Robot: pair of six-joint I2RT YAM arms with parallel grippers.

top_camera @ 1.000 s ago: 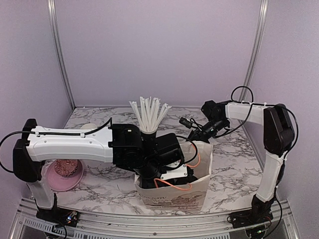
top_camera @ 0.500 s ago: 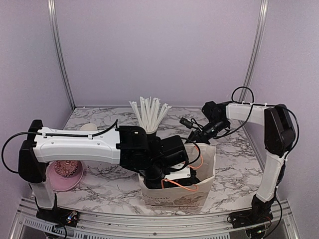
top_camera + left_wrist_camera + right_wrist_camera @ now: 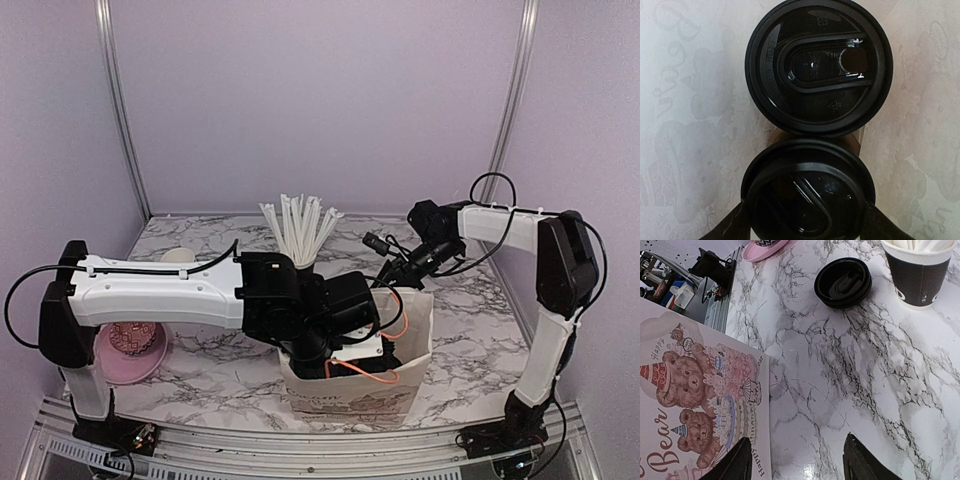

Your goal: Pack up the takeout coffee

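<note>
Marble surface (image 3: 470, 325) is carrying the paper bag (image 3: 350, 400); inside, your left gripper (image 3: 805, 222) is clasping the near lidded cup (image 3: 807, 192) just beside the far lidded cup (image 3: 817, 67), risking knocking it over; your right gripper (image 3: 797, 440) is hanging open by the bag's rim

The left arm (image 3: 160, 290) stretches further right than a second ago, and its gripper (image 3: 807, 226), clamped on a coffee cup (image 3: 807, 192), sits lower inside the paper bag (image 3: 345, 400). The bag's right wall bulges slightly further right. The right arm (image 3: 565, 270) has its elbow shifted a little rightward.
</note>
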